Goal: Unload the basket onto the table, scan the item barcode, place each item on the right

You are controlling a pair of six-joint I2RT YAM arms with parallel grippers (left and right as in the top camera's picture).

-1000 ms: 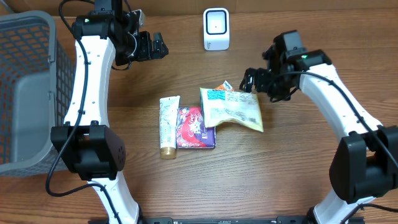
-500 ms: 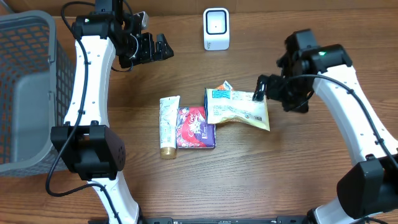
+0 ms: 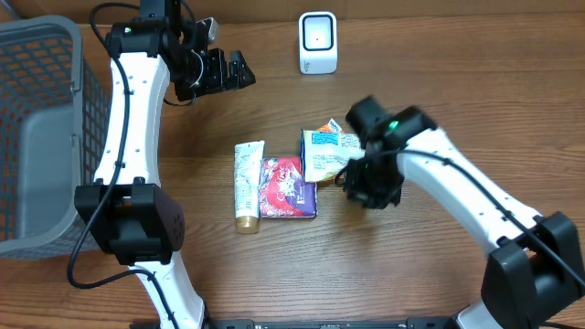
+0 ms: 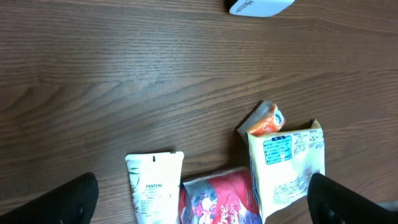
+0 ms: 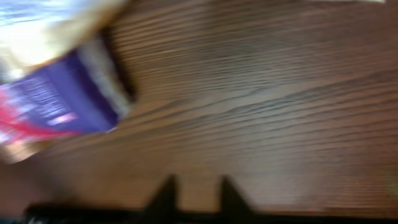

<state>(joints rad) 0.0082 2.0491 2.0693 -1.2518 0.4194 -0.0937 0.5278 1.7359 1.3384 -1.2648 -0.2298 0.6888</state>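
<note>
The right gripper (image 3: pixel 367 185) hangs low over the table (image 3: pixel 430 82), its fingertips (image 5: pixel 165 190) drawn in narrow with only bare wood between them (the wrist view is badly blurred). It holds nothing. Touching or just beside it, on the side toward the left arm, lies the yellow snack packet (image 3: pixel 327 155); from overhead the gripper's body covers that packet's near end, and I cannot tell whether they touch. Beyond the packet's far end a small orange sachet (image 3: pixel 330 126) peeks out. Further toward the left arm the red and purple pack (image 3: pixel 288 187) lies tucked under the packet's edge, and against its other side lies the white tube (image 3: pixel 247 183), cap toward the robot. Well away from the gripper, toward the back of the table, stands the white scanner (image 3: pixel 317 43).

The left gripper (image 3: pixel 232 72) is spread wide and empty, high above the wood, well behind the tube and level with the scanner. Past that arm sits the grey basket (image 3: pixel 37 137).
</note>
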